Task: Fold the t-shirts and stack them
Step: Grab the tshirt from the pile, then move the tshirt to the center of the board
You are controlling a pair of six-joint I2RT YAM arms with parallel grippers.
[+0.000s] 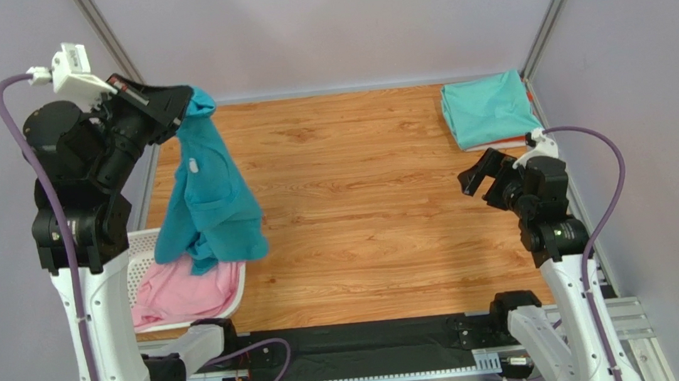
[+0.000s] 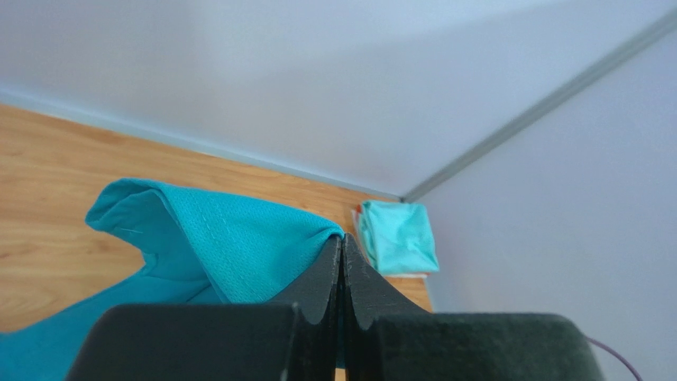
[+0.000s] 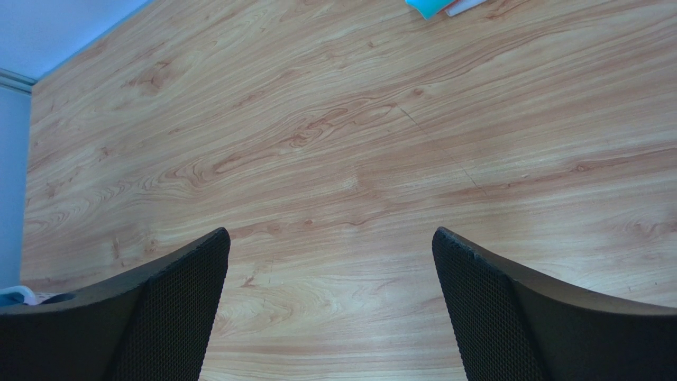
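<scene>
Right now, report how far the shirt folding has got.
Done: a mint green t-shirt lies folded in the far right corner. In hand: the left hand is shut on the deep teal t-shirt, hung above the basket; the right hand is open, empty. Left: fold that, then the pink t-shirt in the basket.

Robotics lab test cell. Plain pale grey partition walls (image 1: 344,20), joined by aluminium corner posts (image 1: 556,7), enclose a wood-grain tabletop (image 1: 363,197) on the left, far and right sides. Two white robot arms (image 1: 99,301) with purple cables (image 1: 11,80) are bolted to a slotted metal rail (image 1: 636,315) at the near edge.
</scene>
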